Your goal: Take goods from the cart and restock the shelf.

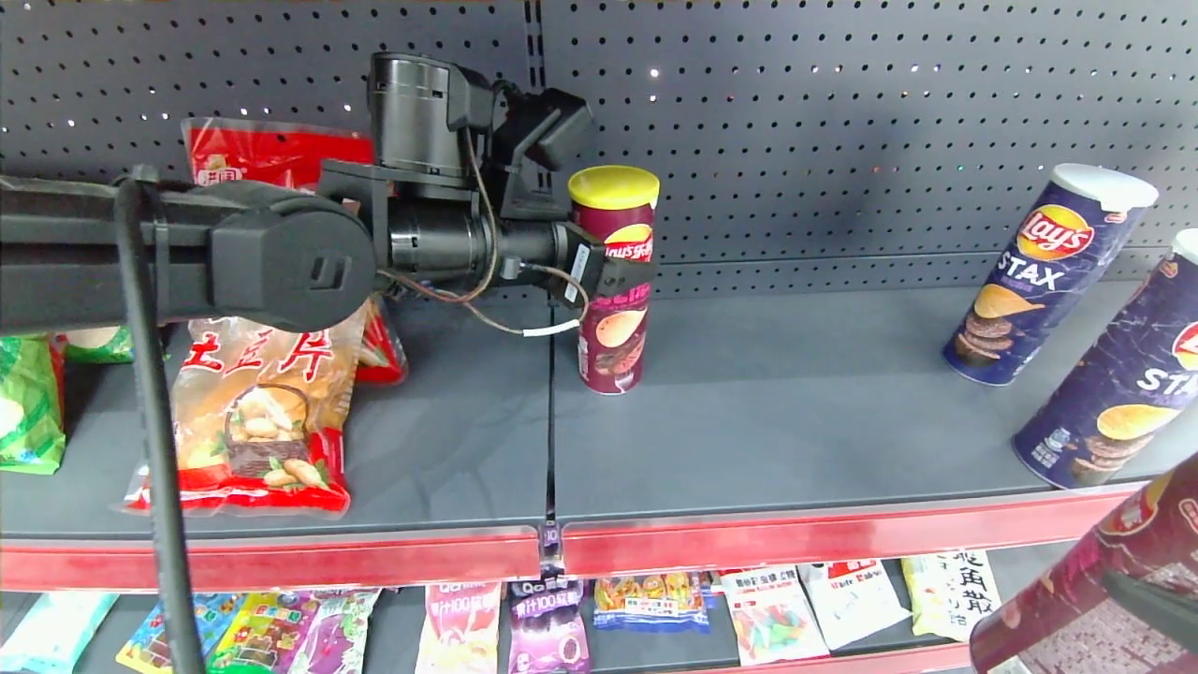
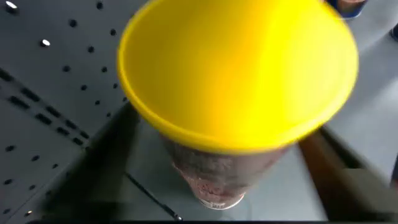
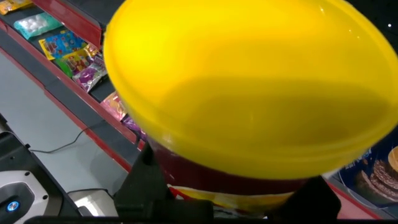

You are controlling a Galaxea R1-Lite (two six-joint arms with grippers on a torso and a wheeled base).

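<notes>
Left gripper (image 1: 613, 271) is set wide around the upper body of a maroon crisp can (image 1: 610, 351), one dark finger lying across the can's front, jaws closing on it. Can is a cylinder, upright, base resting on the grey shelf (image 1: 796, 402) near the middle seam and close to the perforated back panel (image 1: 842, 122). It has a glossy printed wall and a smooth yellow plastic lid (image 1: 613, 185). Right gripper (image 1: 1151, 604) sits low at the right corner, below the shelf edge, clamped on a second maroon can (image 1: 1058, 599), which is tilted; its yellow lid (image 3: 249, 81) is round and shiny. Two dark blue cans (image 1: 1044, 281) with white lids stand at the shelf's right end. A crinkled clear-and-red snack bag (image 1: 253, 402) lies under the left arm. Red price rail (image 1: 796, 538) fronts the shelf, with small foil sachets (image 1: 547, 622) below it.
</notes>
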